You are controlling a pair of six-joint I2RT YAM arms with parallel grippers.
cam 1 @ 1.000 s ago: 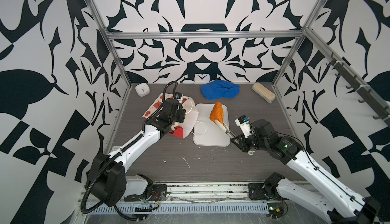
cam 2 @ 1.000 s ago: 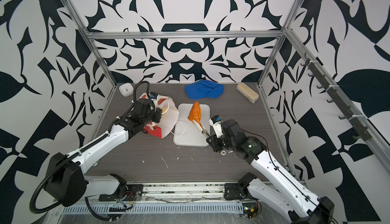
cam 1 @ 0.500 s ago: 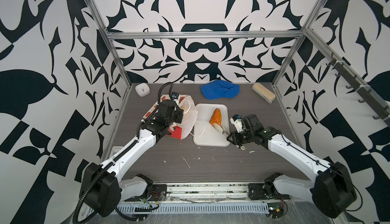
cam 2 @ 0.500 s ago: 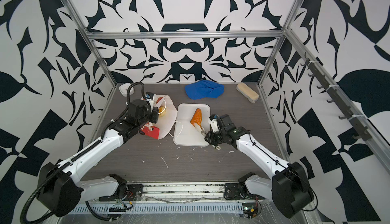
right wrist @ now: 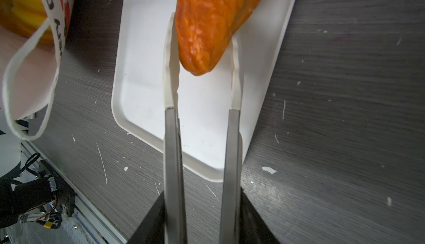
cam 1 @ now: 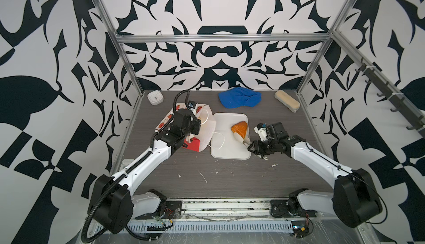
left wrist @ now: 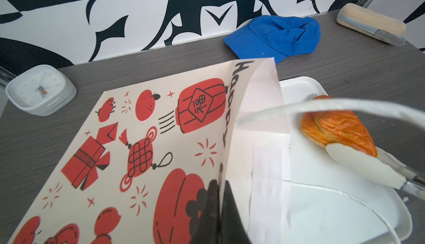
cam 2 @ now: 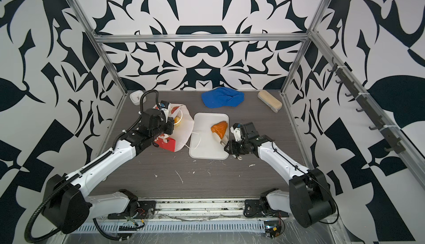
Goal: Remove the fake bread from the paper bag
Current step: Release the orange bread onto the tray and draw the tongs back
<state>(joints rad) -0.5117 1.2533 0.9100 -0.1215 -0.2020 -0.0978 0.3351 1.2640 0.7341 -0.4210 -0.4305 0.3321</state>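
We find the paper bag [left wrist: 161,121] lying on its side on the desk [cam 1: 230,185], its mouth turned toward the white tray [cam 1: 227,153]. The left gripper [left wrist: 219,184] has its jaws closed on the bag's upper rim and holds the mouth open. One piece of the fake bread, a brown triangular pastry [right wrist: 207,12], lies on the tray. The right gripper [right wrist: 203,58] straddles its narrow tip with jaws parted. A gap shows between one pad [right wrist: 169,81] and the pastry, so we judge it unclamped. A yellow pastry [right wrist: 27,8] shows inside the bag mouth; what else lies within is hidden. The pastries are glossy and, in our judgement, light, firm and slippery. A tapering tip could slide out from narrow pads, so hold is best taken across the thicker middle. The bag is thin paper, apt to crease and collapse, and the rim is the sound place to grip it. Black lettering [left wrist: 236,79] along the rim reads "Happ", the rest curling out of sight. A red lantern print [left wrist: 200,104] bears characters we cannot read with confidence. No brand mark was found.
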